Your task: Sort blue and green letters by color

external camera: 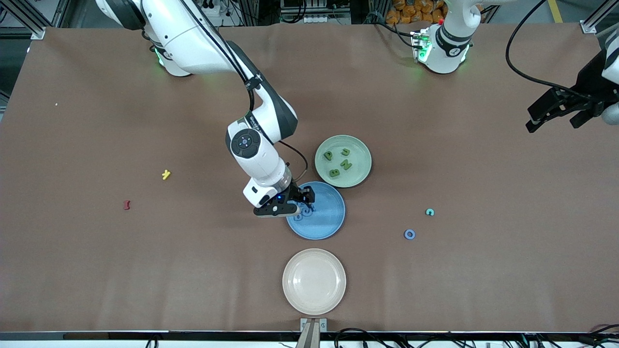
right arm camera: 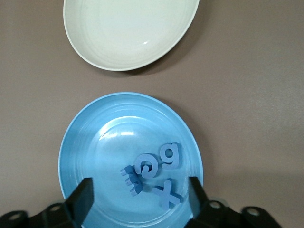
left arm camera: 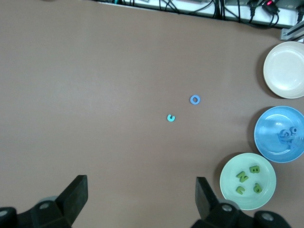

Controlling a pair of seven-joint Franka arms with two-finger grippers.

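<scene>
While over blue plate (external camera: 329, 222): right jaws apart, empty.

You see the left gripper (left arm camera: 140, 202), jaws wide, over bare desk (left arm camera: 95, 71); green letters (left arm camera: 248, 179) sit in the green plate (left arm camera: 228, 190); blue letters (left arm camera: 287, 135) in the blue plate (left arm camera: 266, 137).

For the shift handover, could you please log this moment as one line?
right gripper: open over blue plate | four periwinkle-blue letters: in it | left gripper: open, waiting | four lime-green letters: in green plate
</scene>
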